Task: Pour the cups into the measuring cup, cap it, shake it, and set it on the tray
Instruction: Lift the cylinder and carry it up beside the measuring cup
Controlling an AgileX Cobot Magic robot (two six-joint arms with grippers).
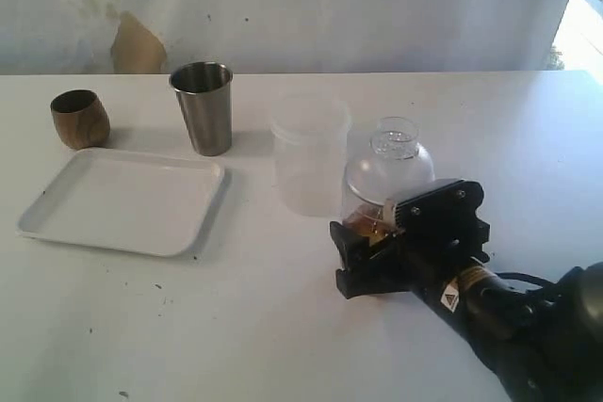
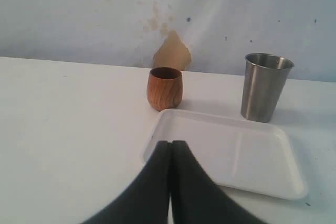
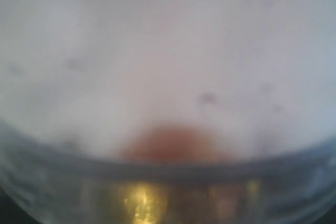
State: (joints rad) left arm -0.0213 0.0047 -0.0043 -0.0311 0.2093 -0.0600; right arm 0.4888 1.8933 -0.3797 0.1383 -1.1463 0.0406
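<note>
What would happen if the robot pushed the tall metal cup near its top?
The metal cup is tall and its bottom is narrower than its top, so it would probably tip over rather than slide. Its smooth steel sides look slippery, so it might slip when gripped. It looks stiff, so squeezing likely won't dent it.

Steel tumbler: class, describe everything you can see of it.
The steel tumbler is a tapered cup of brushed grey metal, widest at its open rim. It stands upright on the white table, close behind the white tray; whether they touch is unclear. Nothing else touches it, and its contents cannot be seen.
</note>
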